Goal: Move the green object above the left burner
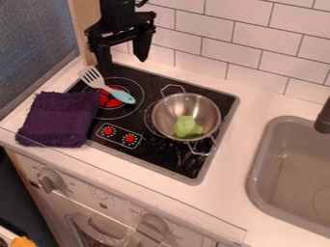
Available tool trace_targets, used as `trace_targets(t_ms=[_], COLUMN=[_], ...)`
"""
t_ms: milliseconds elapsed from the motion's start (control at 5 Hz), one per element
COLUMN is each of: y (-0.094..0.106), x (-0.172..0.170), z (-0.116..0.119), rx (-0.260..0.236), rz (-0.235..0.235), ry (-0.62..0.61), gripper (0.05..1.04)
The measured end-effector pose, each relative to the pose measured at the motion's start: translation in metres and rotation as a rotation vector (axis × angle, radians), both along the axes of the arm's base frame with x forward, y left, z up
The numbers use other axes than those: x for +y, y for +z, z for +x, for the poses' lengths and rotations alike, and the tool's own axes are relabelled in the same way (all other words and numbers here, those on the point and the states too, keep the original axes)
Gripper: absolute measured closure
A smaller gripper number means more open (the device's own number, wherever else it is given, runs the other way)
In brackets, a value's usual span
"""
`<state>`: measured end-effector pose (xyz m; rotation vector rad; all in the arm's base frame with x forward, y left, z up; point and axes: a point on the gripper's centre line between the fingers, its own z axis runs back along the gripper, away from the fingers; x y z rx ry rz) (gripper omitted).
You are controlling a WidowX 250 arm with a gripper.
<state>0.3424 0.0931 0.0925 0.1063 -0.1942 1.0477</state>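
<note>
My gripper [122, 61] hangs at the upper left, over the back left edge of the stove, with its two fingers spread and nothing between them. A light green object [186, 126] lies inside a silver metal bowl [211, 112] with wire handles, which stands on the right burner. The left burner [112, 98] has a red centre. A spatula with a white slotted head and a light blue handle [121, 95] lies across it.
A folded purple cloth [59, 118] covers the stove's left edge and part of the counter. Two red knobs are printed in front of the burners. To the right is a grey sink [290, 183] with a dark faucet [323, 118]. A tiled wall [261, 31] rises behind the counter.
</note>
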Motion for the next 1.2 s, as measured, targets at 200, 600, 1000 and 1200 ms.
trace_targets(t_ms=[200,600,1000,1200], y=[-0.01,-0.012,-0.032,-0.057], x=[-0.002,-0.044,-0.097,-0.113], z=[-0.003,-0.004,-0.01,-0.009], rx=[0.033,0.088,0.023,0.038], rz=[-0.007,0.001,-0.054,-0.081], ry=[0.007,-0.058,-0.175,-0.235], gripper=[0.083,0.083,0.083,0.083])
